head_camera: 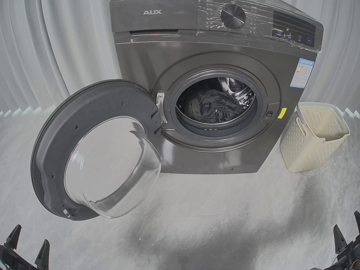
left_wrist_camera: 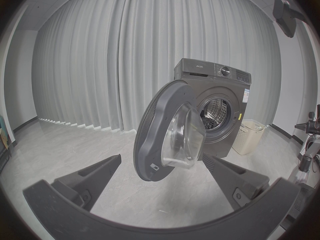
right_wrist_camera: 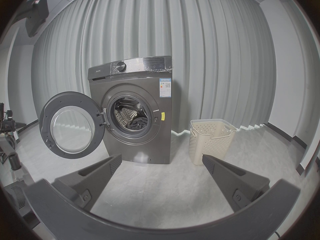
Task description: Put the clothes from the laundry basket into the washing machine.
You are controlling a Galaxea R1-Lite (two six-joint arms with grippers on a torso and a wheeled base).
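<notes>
Grey curtain (head_camera: 56, 38) behind, pale floor (head_camera: 225, 214). Washer (head_camera: 210, 158) centre, door (head_camera: 75, 117) open leftward, dark clothes (head_camera: 213, 107) in drum (head_camera: 240, 89), basket (head_camera: 300, 147) right. Left gripper (head_camera: 31, 234), right gripper (head_camera: 345, 220) near, fingers apart.

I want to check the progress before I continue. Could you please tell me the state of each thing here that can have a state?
washing machine door: wide open.
drum: holds dark clothes.
laundry basket: upright, no clothes seen inside.
left gripper: open, empty.
right gripper: open, empty.
</notes>
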